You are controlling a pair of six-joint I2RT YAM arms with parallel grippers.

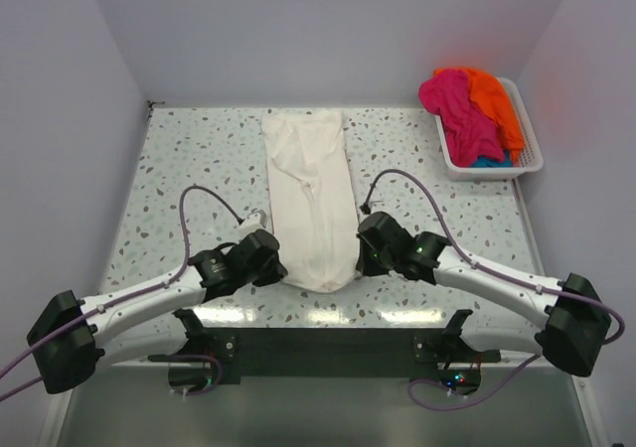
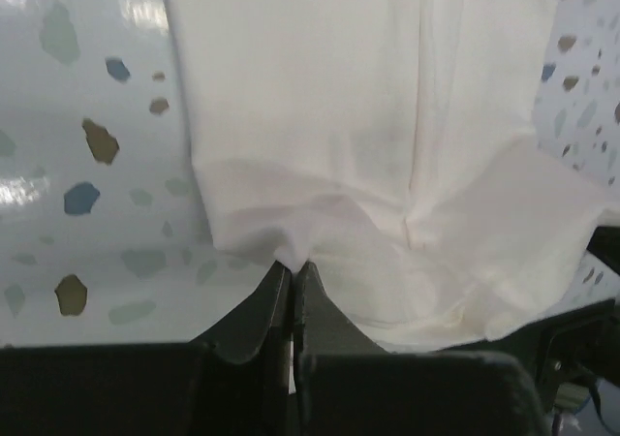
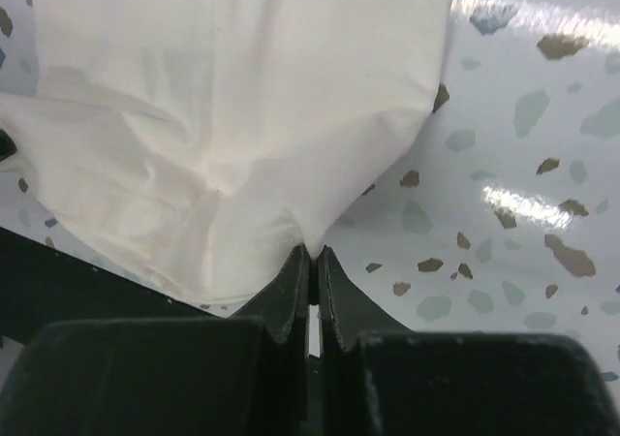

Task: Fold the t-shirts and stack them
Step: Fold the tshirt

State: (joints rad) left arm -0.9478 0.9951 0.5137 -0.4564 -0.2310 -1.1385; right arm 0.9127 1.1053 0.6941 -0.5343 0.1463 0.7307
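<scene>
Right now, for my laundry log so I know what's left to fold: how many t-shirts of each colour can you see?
cream-white t-shirt, laid out between the arms: 1
magenta-pink t-shirt, in the basket: 1
orange t-shirt, in the basket: 1
teal t-shirt, in the basket, mostly hidden: 1
Total: 4

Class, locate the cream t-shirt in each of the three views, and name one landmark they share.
Top external: cream t-shirt lies as a long strip down the middle.
Left wrist: upper centre and right, near edge pinched by the left end effector.
Right wrist: upper left, corner pinched by the right end effector.
Shared landmark: the speckled table.
</scene>
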